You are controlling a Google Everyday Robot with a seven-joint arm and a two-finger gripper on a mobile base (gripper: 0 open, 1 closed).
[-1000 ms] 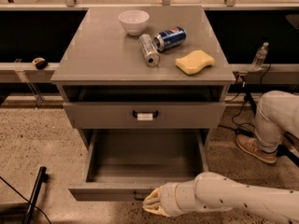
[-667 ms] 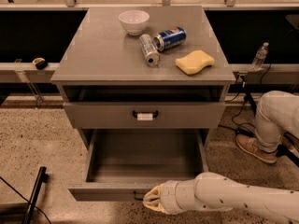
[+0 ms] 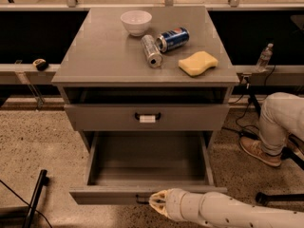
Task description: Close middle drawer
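Gripper (image 3: 158, 204) sits low at bottom centre, arm coming in from the lower right, nose right up against the front of the middle drawer (image 3: 104, 194), just beside its black handle (image 3: 141, 199). It's shut; whether it's clamped on anything: can't tell from this angle. Drawer is pulled well out toward the camera, inside bare as far as I can see, and its front panel runs left-right across the view. So the cabinet lies straight beyond the gripper, and the push, I'd say, needs to go directly away from the camera, square to that panel and approx at mid-width so the box doesn't skew on its runners. Above and behind, the top drawer (image 3: 190, 118) w/ a white tag (image 3: 147, 119) on its handle looks shut. Further back, on the cabinet top (image 3: 104, 56): yellow sponge (image 3: 198, 63), silver can (image 3: 152, 51) and blue can (image 3: 173, 39) both lying on their sides, white bowl (image 3: 136, 22) at the rear.
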